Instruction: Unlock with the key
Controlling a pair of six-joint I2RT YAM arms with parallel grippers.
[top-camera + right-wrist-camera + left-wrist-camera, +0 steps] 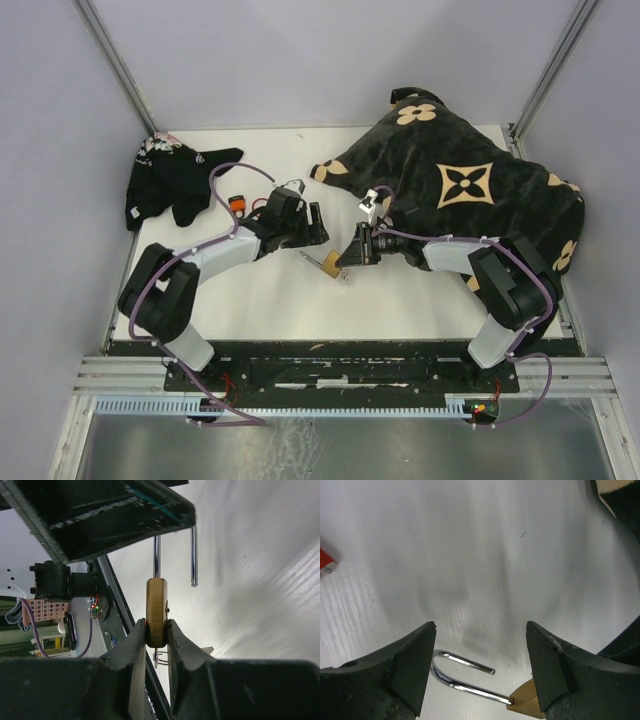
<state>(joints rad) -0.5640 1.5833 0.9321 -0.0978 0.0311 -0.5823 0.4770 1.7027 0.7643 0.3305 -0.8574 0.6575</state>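
My right end effector [156, 630] is clamping the brass padlock [156, 600] above the tabletop [470, 555]. Its shackle [470, 689] is already standing open, so the unlocking seems done. My left end effector [481, 645] is hovering wide open, holding nothing.

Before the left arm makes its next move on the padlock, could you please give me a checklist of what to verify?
1. The right gripper is clamped on the brass padlock body: ok.
2. The shackle is released, with its short end free of the body: ok.
3. The left gripper is open, with its fingers on either side of the shackle and not touching it: ok.
4. The key is seated in the keyhole: cannot tell. Only a thin wire ring shows below the body.
5. The patterned black bag lies apart from the padlock: ok.
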